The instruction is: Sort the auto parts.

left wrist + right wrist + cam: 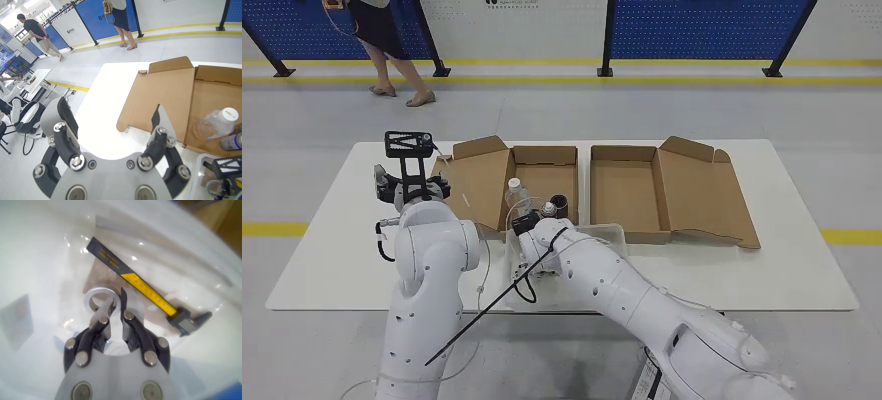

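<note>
Two boxes (pixel 545 180) (pixel 625 192), one caliper (pixel 143 285), one ring (pixel 100 290); your right claw (pixel 117 295), nearly closed, pinches the ring's rim; your left claw (pixel 111 111) gapes empty.

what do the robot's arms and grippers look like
The left arm and right arm are glossy white rounded shells, with a thin black cable running outside them. The left gripper and right gripper match. Each has a silver-grey metal base plate with round bolt heads, black linkage bars, and two tapering silver fingers faced with black ribbed pads.
</note>
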### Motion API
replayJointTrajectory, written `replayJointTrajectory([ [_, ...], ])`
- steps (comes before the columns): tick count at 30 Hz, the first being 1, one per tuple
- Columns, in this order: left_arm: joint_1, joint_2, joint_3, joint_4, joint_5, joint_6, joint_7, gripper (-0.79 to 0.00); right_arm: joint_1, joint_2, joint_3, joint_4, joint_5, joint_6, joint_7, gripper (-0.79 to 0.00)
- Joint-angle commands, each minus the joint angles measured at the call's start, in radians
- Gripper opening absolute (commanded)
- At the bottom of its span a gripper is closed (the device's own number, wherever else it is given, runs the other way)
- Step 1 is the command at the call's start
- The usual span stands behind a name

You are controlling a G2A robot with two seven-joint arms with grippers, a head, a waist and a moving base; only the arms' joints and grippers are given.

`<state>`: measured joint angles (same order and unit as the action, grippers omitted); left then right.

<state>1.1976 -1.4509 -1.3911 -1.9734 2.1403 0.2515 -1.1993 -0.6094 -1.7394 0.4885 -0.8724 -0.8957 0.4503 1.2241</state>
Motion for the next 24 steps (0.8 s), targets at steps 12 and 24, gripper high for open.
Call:
replayJointTrajectory([
  [12,0.0,0.0,0.0,0.0,0.0,0.0,0.0,0.0,-0.116,0.103,0.184,-0.299,-0.114,0.043,0.102,-0.785],
  [24,0.0,0.0,0.0,0.0,0.0,0.0,0.0,0.0,-0.442,0.215,0.549,-0.759,-0.124,0.031,0.113,-0.785],
])
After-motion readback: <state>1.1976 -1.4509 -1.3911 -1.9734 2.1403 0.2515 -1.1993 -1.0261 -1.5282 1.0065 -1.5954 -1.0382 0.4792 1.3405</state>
